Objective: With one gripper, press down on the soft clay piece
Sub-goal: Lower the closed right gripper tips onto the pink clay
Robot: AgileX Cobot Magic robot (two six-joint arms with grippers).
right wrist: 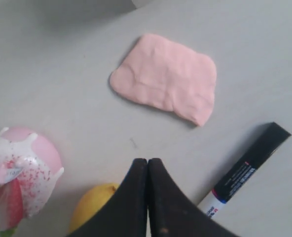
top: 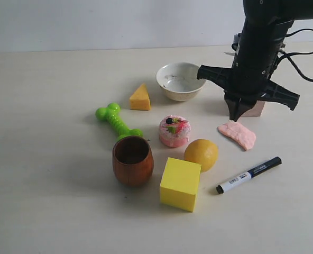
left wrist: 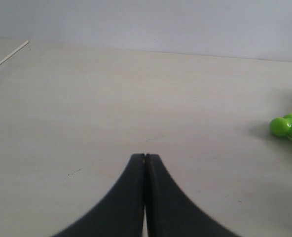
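Note:
The soft clay piece (top: 237, 134) lies flat on the table at the right, a lumpy salmon-pink slab, also plain in the right wrist view (right wrist: 166, 77). My right gripper (top: 235, 115) hangs just above its far end, shut to a narrow point with nothing held; in its own view the tip (right wrist: 147, 161) is clear of the clay. The left gripper (left wrist: 145, 156) is shut and empty over bare table, out of the exterior view.
Round the clay stand a pale wooden cube (top: 255, 109) behind the arm, a black marker (top: 249, 174), an orange-yellow fruit (top: 201, 154) and a pink cake toy (top: 174, 130). Farther left are a white bowl (top: 180, 81), cheese wedge (top: 140, 98), green bone (top: 116, 121), wooden cup (top: 132, 160) and yellow cube (top: 180, 183).

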